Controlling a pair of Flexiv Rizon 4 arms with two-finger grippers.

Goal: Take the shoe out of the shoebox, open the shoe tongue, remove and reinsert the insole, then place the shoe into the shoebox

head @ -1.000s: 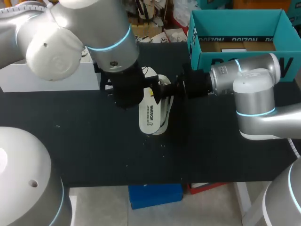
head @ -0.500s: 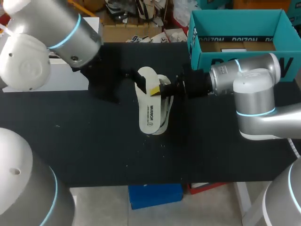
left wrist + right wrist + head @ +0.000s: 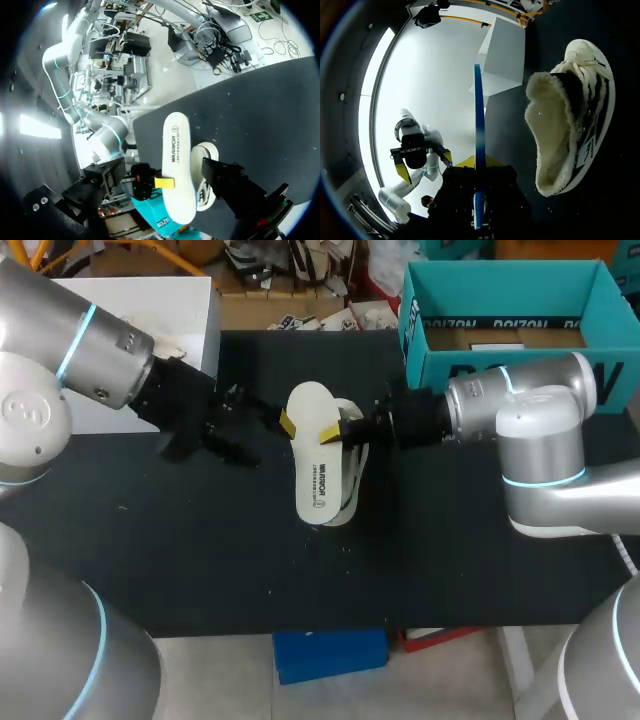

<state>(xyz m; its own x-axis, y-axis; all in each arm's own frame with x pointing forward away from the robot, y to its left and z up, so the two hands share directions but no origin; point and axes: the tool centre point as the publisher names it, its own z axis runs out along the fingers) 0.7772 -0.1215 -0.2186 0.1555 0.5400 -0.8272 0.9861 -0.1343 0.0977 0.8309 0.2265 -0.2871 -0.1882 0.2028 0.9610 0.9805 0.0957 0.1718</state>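
A white insole (image 3: 314, 465) with a blue underside hangs above the table's middle, and my right gripper (image 3: 318, 432) is shut on its forefoot. Seen edge-on in the right wrist view, the insole (image 3: 477, 140) stands as a thin blue line between the yellow tips. The white shoe (image 3: 352, 468) with black stripes and fleece lining lies on the black table under and beside the insole; it also shows as the shoe (image 3: 570, 115) beside my right gripper (image 3: 478, 162). My left gripper (image 3: 245, 428) is open, a short way left of the insole (image 3: 176, 165). The teal shoebox (image 3: 450, 370) stands at the back right.
A white box (image 3: 190, 310) sits at the table's back left, behind my left arm. Bare black tabletop (image 3: 220, 550) stretches across the front half.
My left arm has pulled back to the left, away from the insole, uncovering it. The right gripper, the insole and the shoe have stayed where they were.
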